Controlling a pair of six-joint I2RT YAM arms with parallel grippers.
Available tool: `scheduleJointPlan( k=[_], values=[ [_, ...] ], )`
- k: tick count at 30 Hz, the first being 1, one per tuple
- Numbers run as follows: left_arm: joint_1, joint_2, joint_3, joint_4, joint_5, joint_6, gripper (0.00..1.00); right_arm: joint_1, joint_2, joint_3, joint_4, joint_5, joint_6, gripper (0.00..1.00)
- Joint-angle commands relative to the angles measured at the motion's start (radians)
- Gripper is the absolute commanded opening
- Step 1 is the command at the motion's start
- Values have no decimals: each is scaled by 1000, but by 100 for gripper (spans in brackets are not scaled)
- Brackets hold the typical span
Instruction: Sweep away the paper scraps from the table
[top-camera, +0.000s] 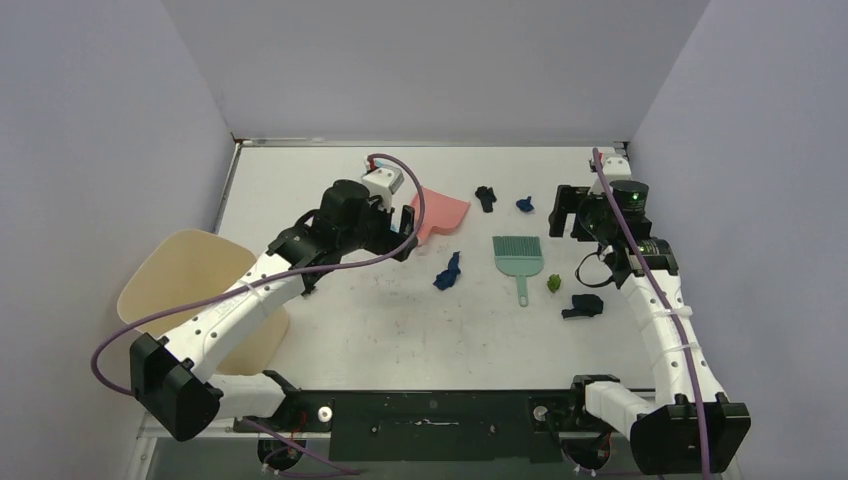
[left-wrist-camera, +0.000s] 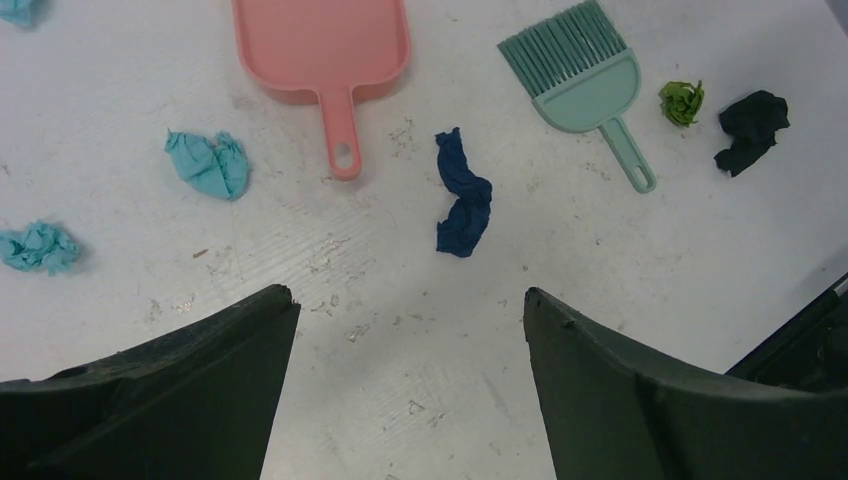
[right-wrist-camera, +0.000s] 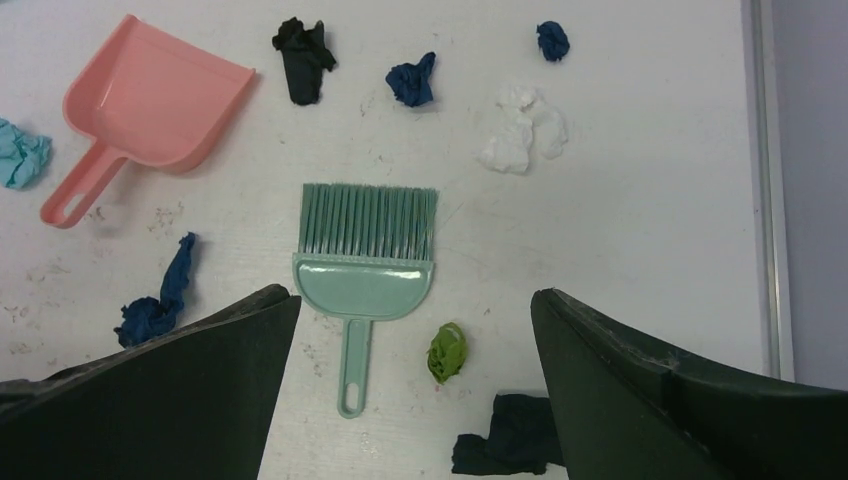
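The paper scraps (top-camera: 448, 272) lie scattered over the far and middle parts of the desk (top-camera: 400, 340). Longest is a dk blue strip (left-wrist-camera: 462, 195) btwn pink dustpan (left-wrist-camera: 322, 45) & teal brush (left-wrist-camera: 580, 75), touching neither, long axis near-to-far, slightly slanted. Green wad (top-camera: 553, 283) sits just R of the brush handle, black scrap (top-camera: 583, 306) near it. Black wad (top-camera: 486, 198), blue wad (top-camera: 525, 204) & white wad (right-wrist-camera: 520, 125) lie farther back, teal wads (left-wrist-camera: 208, 163) L of dustpan. L gripper (left-wrist-camera: 408, 295) & R gripper (right-wrist-camera: 415, 295) are both spread wide, holding nothing. Desk is white, scuffed, w/ thin metal rim. Pale lilac-grey walls (top-camera: 430, 70) on 3 sides. Beige bin (top-camera: 190, 270) at L edge.
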Motion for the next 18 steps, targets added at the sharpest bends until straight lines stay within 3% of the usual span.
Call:
scheduleJointPlan(
  k=[1, 5, 8, 15, 18],
  values=[
    [-1, 33, -7, 78, -62, -32, 82, -3, -28, -26, 94, -10, -28, 90],
    [-15, 105, 22, 96, -30, -77, 79, -3, -28, -29, 57, -171, -207, 90],
    [-38, 146, 43, 119, -28, -92, 79, -4, -32, -38, 42, -251, -232, 90],
    [-74, 253, 167, 79, -32, -89, 75, -58, 21, 9, 12, -249, -182, 90],
    [-91, 267, 190, 48, -54, -81, 73, -64, 70, 10, -19, -251, -213, 97]
  ],
)
